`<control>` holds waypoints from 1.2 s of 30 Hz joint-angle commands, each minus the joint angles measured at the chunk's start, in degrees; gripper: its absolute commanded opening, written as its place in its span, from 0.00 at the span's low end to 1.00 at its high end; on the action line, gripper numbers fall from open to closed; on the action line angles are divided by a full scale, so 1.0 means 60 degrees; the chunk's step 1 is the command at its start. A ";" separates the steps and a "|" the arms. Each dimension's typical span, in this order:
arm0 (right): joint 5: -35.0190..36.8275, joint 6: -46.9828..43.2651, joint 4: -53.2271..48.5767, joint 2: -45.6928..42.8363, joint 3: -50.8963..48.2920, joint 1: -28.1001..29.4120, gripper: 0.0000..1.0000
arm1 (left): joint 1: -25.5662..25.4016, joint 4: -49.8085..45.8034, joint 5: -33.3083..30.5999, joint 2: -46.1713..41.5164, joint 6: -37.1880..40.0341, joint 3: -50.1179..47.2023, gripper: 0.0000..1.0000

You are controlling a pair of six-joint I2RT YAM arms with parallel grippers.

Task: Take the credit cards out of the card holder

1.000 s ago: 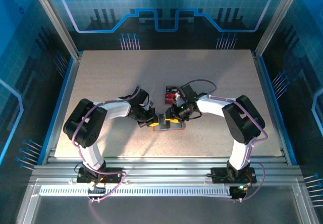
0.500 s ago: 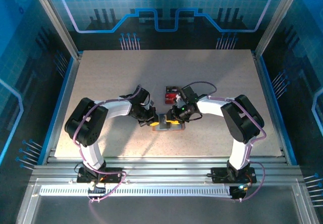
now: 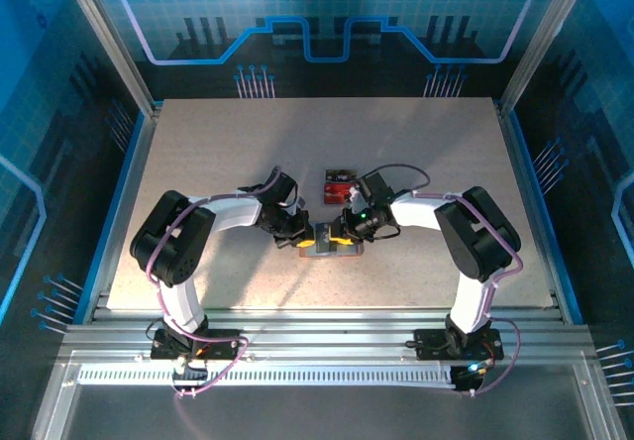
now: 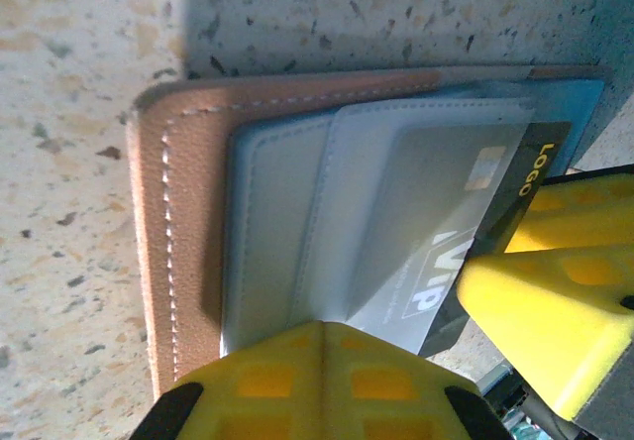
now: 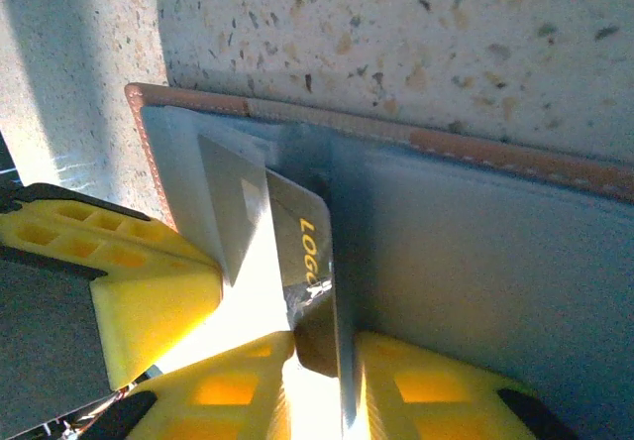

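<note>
The card holder [image 4: 188, 242] lay open on the speckled desk [image 4: 69, 113] between the two claws, a dark credit card [image 4: 515, 197] jutting from its grey pocket. Red cards [image 3: 337, 189] lay just beyond the right claw [image 5: 322, 356], which was closing on the dark card's corner. The left claw [image 3: 300, 239], jaws closed, rested on the holder's edge, both arms bent inward.

Bright and even in the top view, with soft shadows around the arms on the speckled table [image 3: 198, 143] and a blue cast on the walls. Harsh in the wrist views: white glare across the credit card [image 5: 260, 224] by the right gripper [image 5: 322, 361], and shade over the card holder [image 5: 475, 262]. Blurred on the near yellow fingers [image 4: 317, 381], crisp on the stitching.
</note>
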 commanded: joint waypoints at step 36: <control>-0.0077 -0.0279 -0.0378 -0.0976 -0.0591 -0.0605 0.08 | -0.0043 -0.0800 -0.0457 0.0330 0.0615 0.0162 0.00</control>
